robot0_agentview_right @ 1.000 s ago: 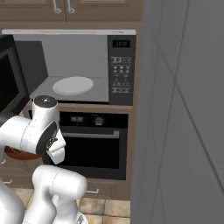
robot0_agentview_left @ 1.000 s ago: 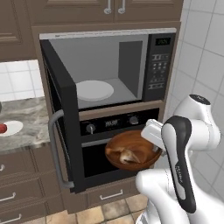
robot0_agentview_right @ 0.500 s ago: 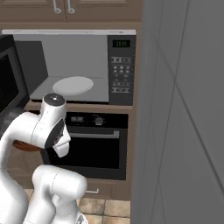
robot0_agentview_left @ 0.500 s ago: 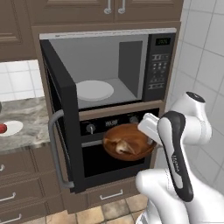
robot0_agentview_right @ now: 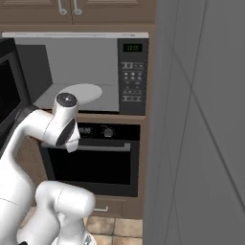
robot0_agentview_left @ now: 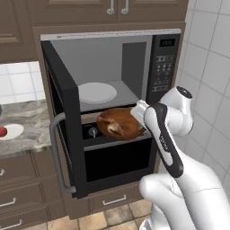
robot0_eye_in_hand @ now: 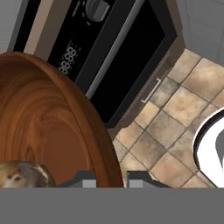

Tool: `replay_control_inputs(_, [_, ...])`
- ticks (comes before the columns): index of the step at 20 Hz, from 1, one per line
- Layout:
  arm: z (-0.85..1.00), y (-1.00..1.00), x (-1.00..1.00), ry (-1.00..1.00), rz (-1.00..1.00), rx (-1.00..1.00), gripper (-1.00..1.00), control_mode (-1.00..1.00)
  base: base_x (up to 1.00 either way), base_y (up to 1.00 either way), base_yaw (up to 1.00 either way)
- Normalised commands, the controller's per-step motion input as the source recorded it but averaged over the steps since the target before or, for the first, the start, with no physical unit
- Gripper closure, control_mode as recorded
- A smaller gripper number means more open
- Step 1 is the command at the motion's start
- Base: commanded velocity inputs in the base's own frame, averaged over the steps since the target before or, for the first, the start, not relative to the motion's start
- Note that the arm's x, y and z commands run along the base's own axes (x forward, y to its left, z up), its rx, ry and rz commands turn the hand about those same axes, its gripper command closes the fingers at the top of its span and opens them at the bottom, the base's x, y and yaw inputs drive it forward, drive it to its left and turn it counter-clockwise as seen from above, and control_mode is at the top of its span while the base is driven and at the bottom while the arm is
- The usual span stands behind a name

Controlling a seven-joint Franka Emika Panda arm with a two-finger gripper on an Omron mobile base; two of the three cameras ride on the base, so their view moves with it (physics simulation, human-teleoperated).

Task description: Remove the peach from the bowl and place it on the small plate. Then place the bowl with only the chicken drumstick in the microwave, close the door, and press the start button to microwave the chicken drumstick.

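I see the bowl [robot0_agentview_left: 120, 124], glossy brown wood, up in the air in front of the oven's knob strip, just below the open mouth of the microwave [robot0_agentview_left: 134, 67]. It sits tilted, its inside facing left. The chicken drumstick [robot0_agentview_left: 115, 128], tan and lumpy, lies inside it at the low side. The microwave's door [robot0_agentview_left: 65, 130] stands swung out to the left, handle toward me. Far left on the counter, the small plate [robot0_agentview_left: 11, 131] lies flat with the peach [robot0_agentview_left: 2, 131] at its left edge.
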Motion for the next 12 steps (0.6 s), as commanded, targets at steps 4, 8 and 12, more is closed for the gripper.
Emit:
replay_control_inputs(4, [0.30, 0.03, 0.61, -0.11, -0.12, 0.06, 1.00, -1.00, 0.00, 0.00, 0.00])
replay_control_inputs(8, [0.27, 0.02, 0.76, -0.04, -0.11, 0.11, 1.00, -1.00, 0.00, 0.00, 0.00])
replay_control_inputs(12, [0.27, 0.00, 0.76, -0.04, -0.09, 0.15, 1.00, -1.00, 0.00, 0.00, 0.00])
